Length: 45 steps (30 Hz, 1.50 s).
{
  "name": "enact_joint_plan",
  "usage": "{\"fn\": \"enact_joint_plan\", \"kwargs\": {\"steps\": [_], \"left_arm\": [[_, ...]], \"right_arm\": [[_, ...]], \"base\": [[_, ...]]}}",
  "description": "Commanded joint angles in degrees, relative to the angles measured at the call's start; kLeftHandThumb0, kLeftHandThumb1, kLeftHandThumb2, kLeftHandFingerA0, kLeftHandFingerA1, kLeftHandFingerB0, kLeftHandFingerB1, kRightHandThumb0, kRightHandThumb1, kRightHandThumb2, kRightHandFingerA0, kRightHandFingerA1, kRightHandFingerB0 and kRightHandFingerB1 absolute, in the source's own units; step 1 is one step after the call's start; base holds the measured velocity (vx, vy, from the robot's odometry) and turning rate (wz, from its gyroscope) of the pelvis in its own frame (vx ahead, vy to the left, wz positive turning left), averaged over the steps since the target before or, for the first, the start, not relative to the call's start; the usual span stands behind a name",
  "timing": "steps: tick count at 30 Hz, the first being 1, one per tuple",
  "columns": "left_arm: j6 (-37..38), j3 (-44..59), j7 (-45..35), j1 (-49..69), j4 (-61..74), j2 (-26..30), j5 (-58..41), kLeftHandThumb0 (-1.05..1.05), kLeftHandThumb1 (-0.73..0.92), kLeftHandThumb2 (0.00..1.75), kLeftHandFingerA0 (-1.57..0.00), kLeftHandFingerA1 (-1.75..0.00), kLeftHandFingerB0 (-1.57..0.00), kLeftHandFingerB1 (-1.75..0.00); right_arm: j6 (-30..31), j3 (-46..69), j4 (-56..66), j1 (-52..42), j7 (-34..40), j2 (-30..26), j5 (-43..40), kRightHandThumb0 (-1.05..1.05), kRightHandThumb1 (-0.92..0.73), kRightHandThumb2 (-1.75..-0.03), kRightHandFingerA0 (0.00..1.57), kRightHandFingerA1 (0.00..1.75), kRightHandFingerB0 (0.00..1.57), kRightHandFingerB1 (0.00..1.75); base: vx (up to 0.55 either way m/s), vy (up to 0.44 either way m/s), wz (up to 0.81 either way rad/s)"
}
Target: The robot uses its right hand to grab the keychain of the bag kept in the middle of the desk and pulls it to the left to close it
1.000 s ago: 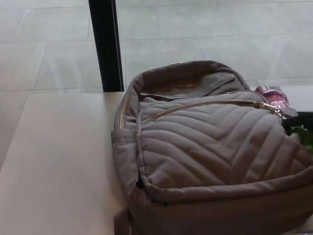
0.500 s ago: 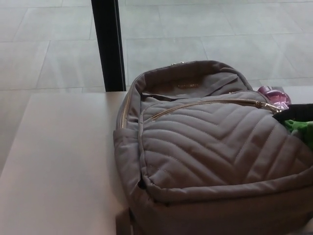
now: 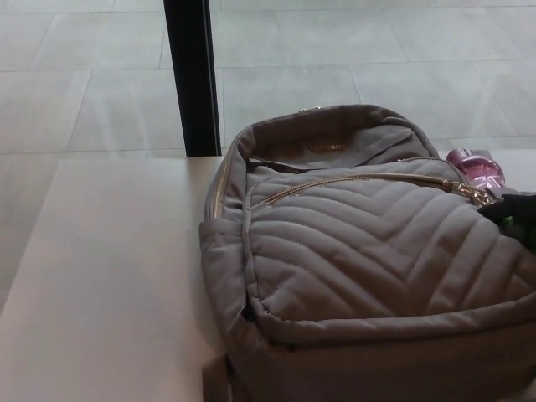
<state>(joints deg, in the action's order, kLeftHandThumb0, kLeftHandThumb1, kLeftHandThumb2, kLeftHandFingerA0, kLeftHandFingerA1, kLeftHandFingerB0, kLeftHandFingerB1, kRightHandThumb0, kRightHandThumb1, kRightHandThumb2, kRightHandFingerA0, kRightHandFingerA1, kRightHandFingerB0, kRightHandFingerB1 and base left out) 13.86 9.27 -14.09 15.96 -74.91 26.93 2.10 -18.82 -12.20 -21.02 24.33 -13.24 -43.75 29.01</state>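
A pale desk (image 3: 109, 276) fills the lower left of the frame. A grey quilted bag (image 3: 368, 268) lies on it from centre to lower right. A small pink object (image 3: 475, 167) sits near the right edge, just beside the bag.

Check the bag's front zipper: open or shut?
Likely open: the keychain pull sits at the right end of the gold zipper on the bag. No gap shows, so uncertain.

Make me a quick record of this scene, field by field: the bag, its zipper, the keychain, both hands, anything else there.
bag: grey quilted backpack lying on the white desk
zipper: gold, across the front pocket
keychain: gold, at the zipper's right end
right hand: at the picture's right edge, beside the keychain; contact unclear
left hand: not in view
other: pink object behind the backpack
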Motion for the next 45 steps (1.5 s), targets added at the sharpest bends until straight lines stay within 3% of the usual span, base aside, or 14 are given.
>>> {"fn": "enact_joint_plan", "kwargs": {"steps": [1, 8, 14, 15, 16, 19, 23, 26, 28, 32, 33, 35, 36, 45], "left_arm": [[1.69, -0.42, -0.40, 0.62, -0.16, 0.52, 0.58, -1.05, 0.91, 0.83, -0.67, -1.03, -0.43, -0.99], [1.96, -1.15, 0.44, 0.76, -0.87, 0.14, 1.01, -1.05, 0.91, 0.85, -0.65, -1.01, -0.40, -0.98], [2.76, -1.38, 0.47, 1.02, -1.01, 0.14, 1.17, -1.05, 0.92, 0.88, -0.61, -1.03, -0.40, -0.99], [2.80, -1.39, 0.48, 1.01, -1.04, 0.11, 1.13, -1.05, 0.91, 0.84, -0.61, -1.00, -0.39, -0.96], [2.93, -1.62, 0.77, 0.97, -1.06, 0.08, 1.37, -1.05, 0.91, 0.86, -0.64, -1.03, -0.41, -1.00], [3.88, -1.38, -0.29, 1.34, -0.62, 0.33, 0.84, -1.05, 0.91, 0.90, -0.63, -1.08, -0.42, -1.01], [4.73, -1.72, -0.07, 1.43, -0.65, 0.37, 1.28, -1.05, 0.92, 0.89, -0.65, -1.04, -0.46, -0.99], [4.73, -1.71, -0.01, 1.08, -0.93, 0.36, 1.37, -1.05, 0.90, 0.84, -0.70, -1.03, -0.49, -1.00], [4.51, -1.57, -0.05, 0.83, -0.86, 0.33, 1.27, -1.05, 0.91, 0.88, -0.69, -1.06, -0.52, -1.02], [5.34, -1.31, -0.50, 1.12, -0.72, 0.41, 1.13, -1.05, 0.89, 0.85, -0.71, -1.05, -0.53, -1.01], [4.96, -0.93, -0.84, 1.07, -0.76, 0.36, 0.70, -1.05, 0.89, 0.83, -0.70, -1.05, -0.55, -0.99], [4.98, -0.90, -0.89, 1.07, -0.66, 0.34, 0.74, -1.05, 0.89, 0.88, -0.75, -1.05, -0.58, -1.00], [5.26, -0.73, -1.27, 1.14, -0.53, 0.38, 0.58, -1.05, 0.89, 0.83, -0.74, -1.07, -0.60, -1.01], [4.36, -0.22, -1.68, 0.69, -0.67, 0.05, 0.52, -1.05, 0.89, 0.86, -0.71, -1.04, -0.60, -0.94]], "right_arm": [[1.22, -0.23, -2.88, -2.44, 2.23, 1.15, 1.63, -0.23, -0.75, -0.64, 0.76, 1.42, 0.46, 0.40], [3.58, 4.33, -6.31, -2.87, 2.36, 7.19, -5.48, -0.16, -0.78, -0.63, 0.76, 1.48, 0.61, 0.50], [5.58, 8.49, -7.89, -3.62, 3.46, 11.47, -8.72, -0.13, -0.75, -0.62, 0.81, 1.58, 0.29, 0.36], [5.56, 8.67, -7.89, -3.56, 3.36, 11.57, -8.61, -0.09, -0.50, -0.95, 1.05, 1.17, 0.10, 0.49], [8.29, 8.98, -7.34, -3.81, 3.29, 12.28, -8.59, -0.15, -0.71, -0.61, 0.94, 1.23, 0.14, 0.30], [11.94, 8.22, -5.82, -4.36, 2.74, 12.46, -6.93, -0.18, -0.66, -0.61, 0.99, 0.96, 0.01, 0.23], [12.61, 7.93, -5.03, -4.81, 2.76, 12.34, -6.72, -0.30, -0.52, -0.80, 0.99, 0.95, 0.00, 0.18], [11.59, 6.81, -5.44, -4.36, 1.89, 11.05, -5.96, -0.30, -0.64, -0.59, 0.97, 0.78, 0.00, 0.20], [11.38, 6.30, -5.37, -4.19, 1.60, 10.57, -5.91, -0.37, -0.52, -0.81, 0.92, 0.83, 0.00, 0.14], [10.37, 4.49, -5.68, -3.72, 0.60, 8.86, -5.24, -0.31, -0.62, -0.59, 0.97, 0.82, 0.11, 0.25], [10.80, 4.03, -4.85, -3.78, -0.18, 8.25, -5.20, -0.26, -0.44, -0.92, 0.93, 0.96, 0.00, 0.45], [11.52, 3.39, -3.61, -3.84, -1.18, 7.31, -5.01, -0.26, -0.43, -0.91, 0.93, 1.00, 0.03, 0.46], [11.90, 3.27, -3.10, -3.90, -1.45, 7.06, -5.23, -0.31, -0.63, -0.59, 0.90, 1.05, 0.18, 0.28], [16.76, 2.99, 0.03, -3.76, -5.00, 6.26, -6.55, -0.19, -0.76, -0.65, 0.79, 1.43, 0.69, 0.47]], "base": [[0.00, 0.000, 0.00], [0.00, 0.000, 0.00], [0.00, 0.000, 0.00], [0.00, 0.000, 0.00], [0.00, 0.000, 0.00], [0.00, 0.000, 0.00], [0.00, 0.000, 0.00], [0.00, 0.000, 0.00], [0.00, 0.000, 0.00], [0.00, 0.000, 0.00], [0.00, 0.000, 0.00], [0.00, 0.000, 0.00], [0.00, 0.000, 0.00], [0.00, 0.000, 0.00]]}}
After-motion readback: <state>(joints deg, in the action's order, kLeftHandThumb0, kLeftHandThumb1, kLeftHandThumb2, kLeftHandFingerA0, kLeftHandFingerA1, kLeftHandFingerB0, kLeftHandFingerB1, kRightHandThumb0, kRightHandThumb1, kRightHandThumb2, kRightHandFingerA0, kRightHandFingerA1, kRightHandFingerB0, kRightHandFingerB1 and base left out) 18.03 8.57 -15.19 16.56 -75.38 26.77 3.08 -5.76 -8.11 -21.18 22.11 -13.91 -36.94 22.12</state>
